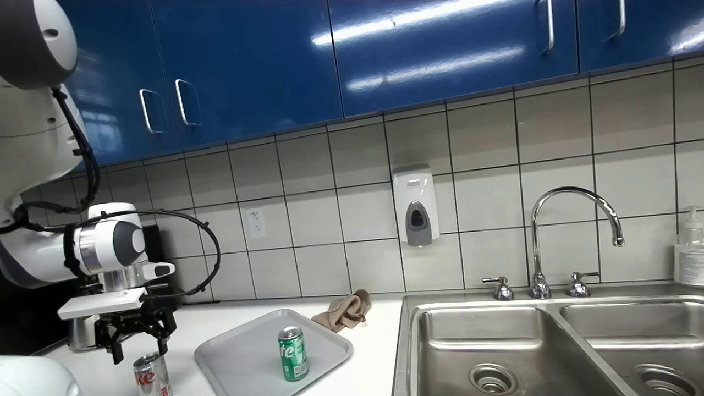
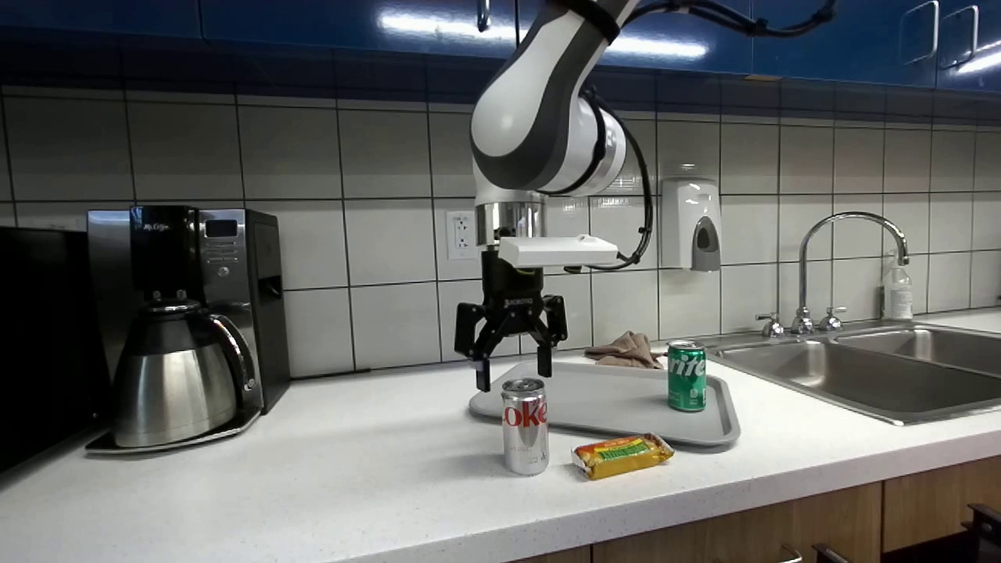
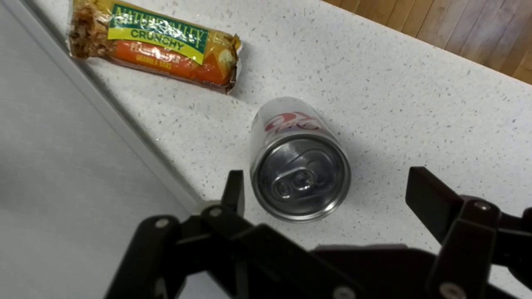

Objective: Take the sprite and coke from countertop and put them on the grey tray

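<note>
Pale tiled wall (image 1: pixel 484 198) under blue cabinets (image 1: pixel 247 71), with white countertop (image 2: pixel 352 469) below. On it, upright, silver coke (image 2: pixel 525 430) with red lettering. Stands just outside the rim of the grey tray (image 1: pixel 247 352), apart from it in the wrist view, and near a wrapped granola bar (image 3: pixel 156 45) lying on the countertop. Above and close to the coke in both exterior views, gripper (image 2: pixel 514 375). Points straight down with jaws parted wide. Seen from the wrist, can lid between the two fingers, nearer the finger on the tray side, with bare countertop showing to either side; height of the fingertips against the can's rim hard to tell. Over the gripper, upright wrist (image 2: pixel 512 223) with white flat housing (image 2: pixel 557 250) jutting out sideways. Higher, arm (image 2: pixel 539 117) in an exterior view. Slants down from the top edge, bends at a rounded joint, then turns into the vertical wrist. From the wrist area, black cable (image 2: pixel 645 188) looping outward. On the grey tray, toward the sink side, sprite (image 1: pixel 293 352), green with silver top, upright. Just beside the tray's far edge, crumpled brown cloth (image 1: pixel 345 312). Farther along, steel double sink (image 1: pixel 407 352) with arched faucet (image 1: pixel 537 258) and, at the back rim, pump bottle (image 1: pixel 690 247). On the wall, soap dispenser (image 1: pixel 416 192) and outlet (image 1: pixel 256 223). At the opposite end of the countertop, coffee maker (image 2: pixel 227 289) with steel carafe (image 2: pixel 176 391).
</note>
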### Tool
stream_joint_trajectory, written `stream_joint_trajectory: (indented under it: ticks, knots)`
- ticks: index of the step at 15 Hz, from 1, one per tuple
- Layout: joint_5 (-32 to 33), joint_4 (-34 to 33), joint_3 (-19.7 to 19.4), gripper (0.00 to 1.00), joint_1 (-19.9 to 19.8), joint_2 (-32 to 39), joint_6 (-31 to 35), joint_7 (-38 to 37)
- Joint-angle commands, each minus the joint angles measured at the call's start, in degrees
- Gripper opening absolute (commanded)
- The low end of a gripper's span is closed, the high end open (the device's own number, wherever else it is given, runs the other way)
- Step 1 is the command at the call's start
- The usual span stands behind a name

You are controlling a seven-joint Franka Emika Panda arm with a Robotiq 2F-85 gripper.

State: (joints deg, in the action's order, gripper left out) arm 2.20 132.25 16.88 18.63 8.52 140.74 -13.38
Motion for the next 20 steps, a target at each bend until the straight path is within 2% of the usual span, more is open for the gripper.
stream_joint_trajectory:
  ticks: [1, 20]
  knots:
    - [1.8, 0.9, -1.0, 1.00, 0.2, 0.3, 1.8, -0.5]
    - [2.0, 1.3, -2.0, 1.00, 0.6, 5.5, 7.2, 0.4]
